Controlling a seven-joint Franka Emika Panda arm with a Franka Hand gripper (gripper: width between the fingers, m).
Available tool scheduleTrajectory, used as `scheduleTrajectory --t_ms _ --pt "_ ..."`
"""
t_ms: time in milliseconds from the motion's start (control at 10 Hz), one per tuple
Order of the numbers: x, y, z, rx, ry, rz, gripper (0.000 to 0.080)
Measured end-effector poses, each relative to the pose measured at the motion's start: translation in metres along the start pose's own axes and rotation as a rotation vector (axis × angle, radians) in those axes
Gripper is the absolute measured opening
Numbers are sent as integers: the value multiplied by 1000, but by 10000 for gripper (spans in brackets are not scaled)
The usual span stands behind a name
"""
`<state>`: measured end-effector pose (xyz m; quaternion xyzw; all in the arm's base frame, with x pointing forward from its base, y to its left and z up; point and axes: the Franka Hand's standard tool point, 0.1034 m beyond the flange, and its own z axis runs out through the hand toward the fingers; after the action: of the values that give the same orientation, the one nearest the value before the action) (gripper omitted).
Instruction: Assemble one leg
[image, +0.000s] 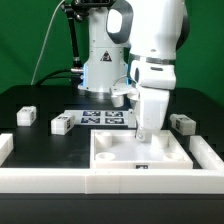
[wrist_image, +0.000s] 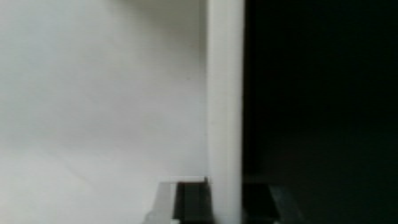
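Observation:
Three legs lie on the black table in the exterior view: one at the far left (image: 27, 116), one beside it (image: 62, 125), one at the right (image: 182, 123). The large white square panel (image: 125, 148) lies flat at the front. My gripper (image: 148, 130) points straight down at the panel's back edge. In the wrist view the panel (wrist_image: 107, 100) fills one side and the black table (wrist_image: 320, 100) the other. My gripper (wrist_image: 226, 205) sits over the panel's edge, its dark fingers (wrist_image: 192, 205) close together with only a thin white strip between them. It holds no leg.
The marker board (image: 105, 118) lies behind the panel, near the robot base. A white wall runs along the front (image: 110, 183), with side pieces at the exterior view's left (image: 5, 148) and right (image: 210, 150). The panel sits a little behind the front wall.

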<state>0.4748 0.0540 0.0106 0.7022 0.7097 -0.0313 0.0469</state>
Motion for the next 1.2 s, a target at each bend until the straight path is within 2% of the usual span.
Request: scheduleTrajectory --t_ms 500,600,1000,1200 --pt "32 13 -4 -12 20 26 59" --pt "33 13 -4 -3 15 43 59" --pt "32 13 -3 -3 14 45 59" --pt "32 13 -3 -3 14 45 411"
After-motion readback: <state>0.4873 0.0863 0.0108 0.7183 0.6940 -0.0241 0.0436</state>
